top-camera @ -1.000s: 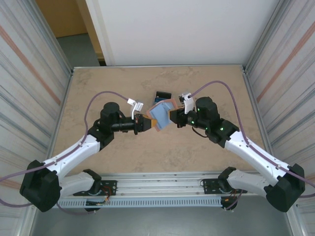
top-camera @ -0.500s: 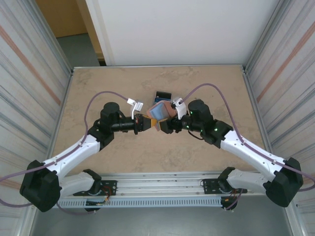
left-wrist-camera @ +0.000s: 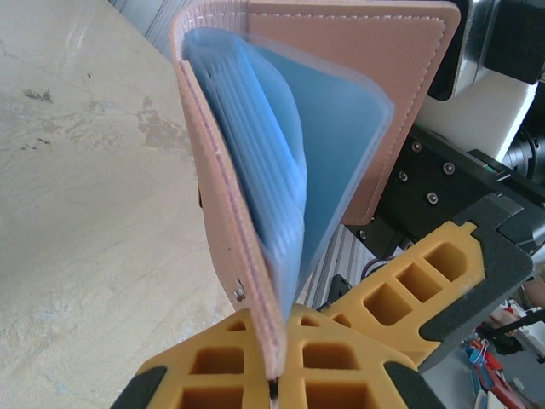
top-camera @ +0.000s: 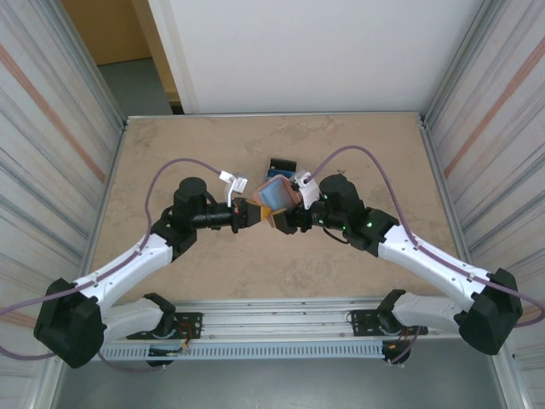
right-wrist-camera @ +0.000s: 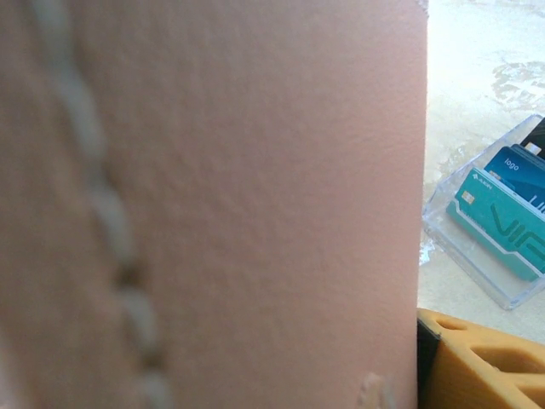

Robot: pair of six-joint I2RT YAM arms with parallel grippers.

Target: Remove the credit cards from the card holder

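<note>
Beige tabletop [top-camera: 170, 153] below; my left gripper [left-wrist-camera: 275, 385] clamps the raised card holder [left-wrist-camera: 255, 213] by its edge. My right gripper [top-camera: 294, 216] has come onto its other side, grip unclear, probably to spread it. Credit cards [right-wrist-camera: 502, 226] lie in a tray [right-wrist-camera: 467, 271] behind.
</note>
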